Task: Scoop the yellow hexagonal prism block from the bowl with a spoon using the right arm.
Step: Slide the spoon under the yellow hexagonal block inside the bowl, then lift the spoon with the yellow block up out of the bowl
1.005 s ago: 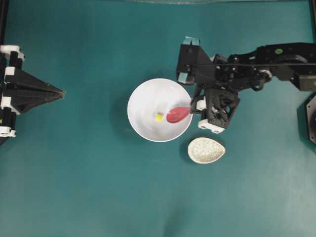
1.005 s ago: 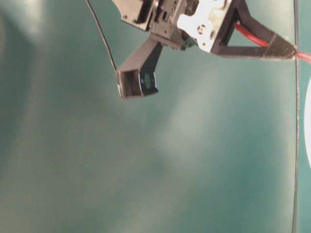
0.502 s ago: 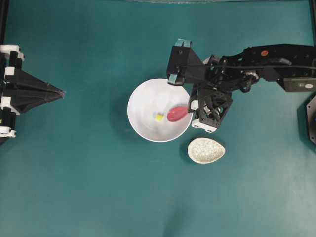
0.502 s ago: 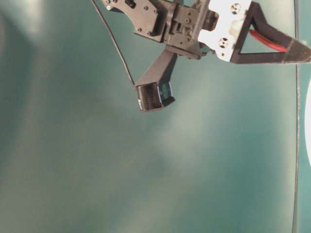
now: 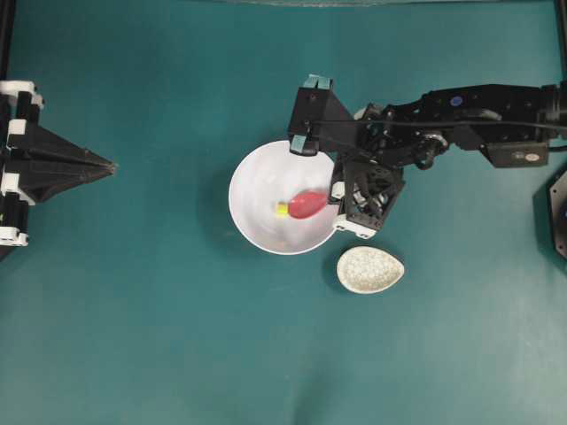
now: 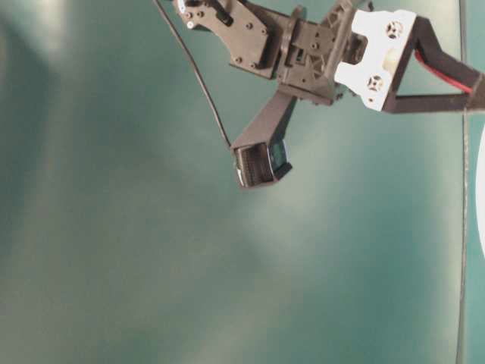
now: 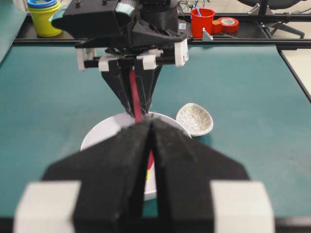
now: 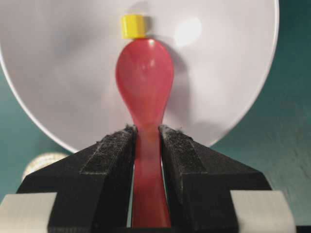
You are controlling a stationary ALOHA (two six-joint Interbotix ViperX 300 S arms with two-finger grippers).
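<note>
The white bowl [image 5: 257, 177] holds the tiny yellow block [image 5: 282, 210]. My right gripper [image 5: 339, 197] is shut on the handle of the pink-red spoon [image 5: 307, 204] at the bowl's right rim. In the right wrist view the gripper [image 8: 146, 130] clamps the spoon [image 8: 145, 73], whose scoop tip touches the block [image 8: 132, 26] inside the bowl [image 8: 58, 73]. My left gripper [image 5: 111, 166] is shut and empty, far left of the bowl; in its wrist view [image 7: 151, 121] it hides part of the bowl [image 7: 102, 133].
A speckled oval spoon rest [image 5: 370, 269] lies just right of and below the bowl. A yellow cup [image 7: 44, 17], a red cup [image 7: 202, 19] and a red tape roll [image 7: 227, 23] stand beyond the table's far edge.
My right gripper has moved left with the spoon, and the scoop has slid across the bowl until its tip meets the yellow block. The left arm has not moved.
</note>
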